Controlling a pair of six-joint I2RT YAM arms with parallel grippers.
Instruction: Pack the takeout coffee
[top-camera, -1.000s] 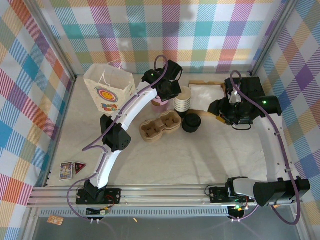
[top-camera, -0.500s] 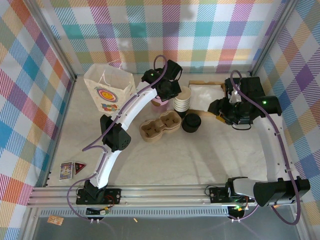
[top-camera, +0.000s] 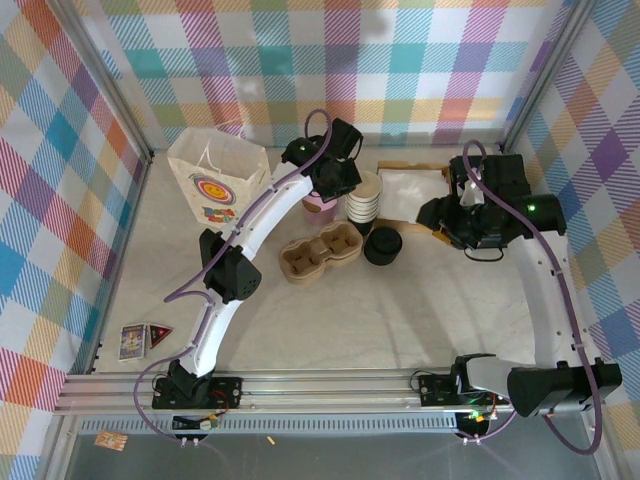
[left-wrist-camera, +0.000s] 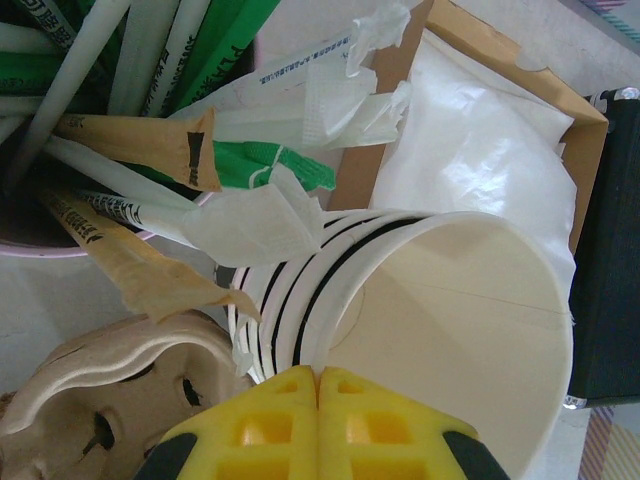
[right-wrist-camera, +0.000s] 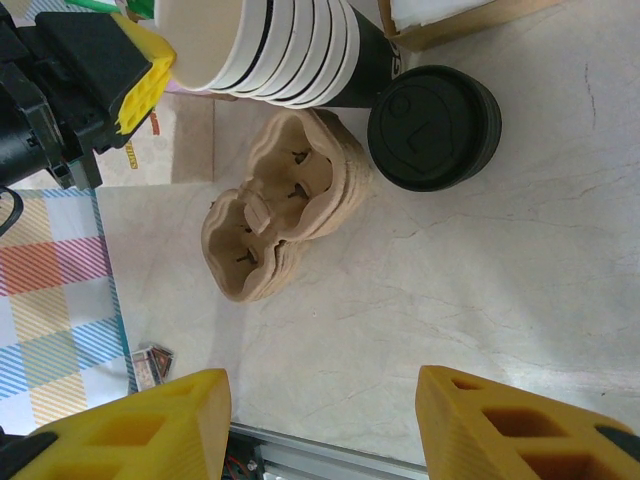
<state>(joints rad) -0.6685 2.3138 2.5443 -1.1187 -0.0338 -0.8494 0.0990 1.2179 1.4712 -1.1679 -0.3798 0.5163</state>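
The left gripper (left-wrist-camera: 318, 375) has its yellow jaws closed on the rim of the top one of the nested cream paper cups (left-wrist-camera: 450, 330). Just right of the moulded pulp carrier (right-wrist-camera: 280, 205), a stack of round black lids stands on the marbled counter (right-wrist-camera: 480, 300). Farther right, the right gripper (right-wrist-camera: 320, 400) hangs above the counter, jaws roughly half apart and empty.

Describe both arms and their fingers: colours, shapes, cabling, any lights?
Both arms match. The left arm and right arm have white tubular links, black joint housings and a purple cable routed along the outside. Each carries a small green light. The left fingers and right fingers are yellow and blocky, with square recessed pockets.
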